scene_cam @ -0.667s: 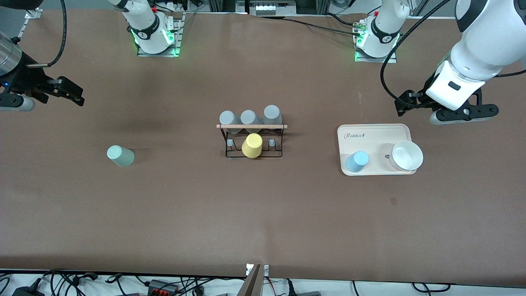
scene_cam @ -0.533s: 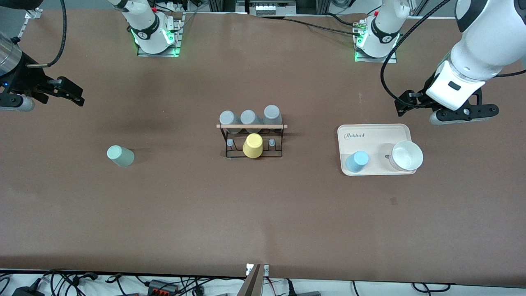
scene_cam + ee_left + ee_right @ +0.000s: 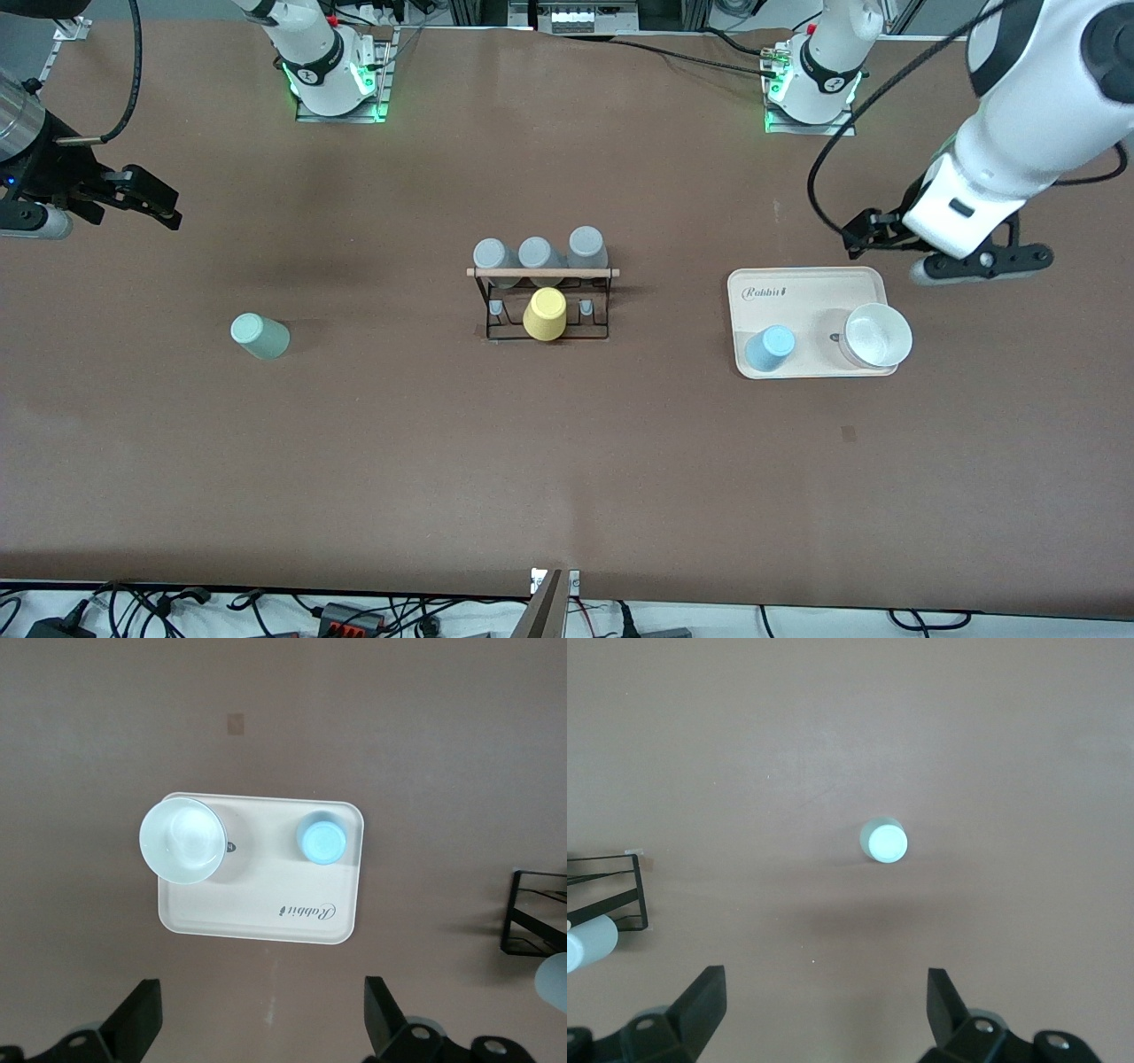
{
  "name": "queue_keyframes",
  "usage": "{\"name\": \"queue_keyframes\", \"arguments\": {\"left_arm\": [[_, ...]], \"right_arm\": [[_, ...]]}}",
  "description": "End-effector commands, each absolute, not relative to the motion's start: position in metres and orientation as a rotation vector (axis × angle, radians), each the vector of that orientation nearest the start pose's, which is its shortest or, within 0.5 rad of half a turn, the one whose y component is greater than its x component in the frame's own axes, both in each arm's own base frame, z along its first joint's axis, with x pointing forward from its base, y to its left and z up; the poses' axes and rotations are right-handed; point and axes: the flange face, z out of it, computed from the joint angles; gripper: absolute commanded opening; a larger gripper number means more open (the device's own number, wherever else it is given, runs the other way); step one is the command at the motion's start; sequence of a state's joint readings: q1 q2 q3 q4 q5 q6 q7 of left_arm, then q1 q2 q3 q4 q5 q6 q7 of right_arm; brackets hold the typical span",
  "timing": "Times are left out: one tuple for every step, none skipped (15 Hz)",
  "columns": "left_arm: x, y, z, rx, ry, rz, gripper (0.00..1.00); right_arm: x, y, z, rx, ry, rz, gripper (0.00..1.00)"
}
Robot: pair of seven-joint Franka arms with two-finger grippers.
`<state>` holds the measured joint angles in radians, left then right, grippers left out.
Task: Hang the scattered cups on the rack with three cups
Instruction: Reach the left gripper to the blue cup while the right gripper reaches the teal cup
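While the left gripper [image 3: 257,1028] hangs over the tray [image 3: 873,279] edge, fingers wide and empty, a low reach for the blue cup [image 3: 768,347] could knock the bowl [image 3: 877,335] just beside it; the right gripper [image 3: 819,1019], equally wide, waits well apart from the mint cup [image 3: 260,336] standing on the worktop [image 3: 567,461], only bare table between them.

A brown worktop [image 3: 567,461] fills the scene; black cables [image 3: 159,607] lie along its edge at 6 o'clock.

Bare table surrounds the mint cup [image 3: 260,336]; a white bowl [image 3: 877,335] crowds the blue cup [image 3: 768,347].
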<state>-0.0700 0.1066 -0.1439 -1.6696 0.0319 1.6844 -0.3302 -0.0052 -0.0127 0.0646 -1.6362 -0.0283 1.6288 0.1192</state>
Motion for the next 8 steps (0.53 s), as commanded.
{"name": "queue_keyframes", "arguments": {"left_arm": [[0.613, -0.132, 0.453, -3.084, -0.123, 0.162, 1.0], [0.624, -0.14, 0.422, -3.089, -0.108, 0.166, 1.0], [0.63, -0.143, 0.398, -3.089, -0.102, 0.175, 1.0], [0.635, -0.145, 0.377, -3.089, -0.097, 0.192, 1.0], [0.636, -0.148, 0.366, -3.087, -0.089, 0.208, 1.0], [0.636, -0.152, 0.352, -3.069, -0.067, 0.23, 1.0], [0.637, -0.158, 0.329, -3.024, -0.011, 0.233, 1.0], [0.639, -0.157, 0.31, -3.002, 0.007, 0.219, 1.0]], "right_arm": [[0.558, 0.033, 0.598, -3.157, 0.091, 0.027, 1.0], [0.56, 0.033, 0.592, -3.157, 0.091, 0.041, 1.0], [0.567, 0.031, 0.58, -3.158, 0.095, 0.068, 1.0], [0.574, 0.029, 0.563, -3.164, 0.094, 0.103, 1.0], [0.583, 0.026, 0.545, -3.167, 0.09, 0.135, 1.0], [0.593, 0.022, 0.527, -3.166, 0.098, 0.159, 1.0], [0.601, 0.02, 0.506, -3.169, 0.1, 0.188, 1.0], [0.608, 0.014, 0.485, -3.181, 0.106, 0.205, 1.0]]}}
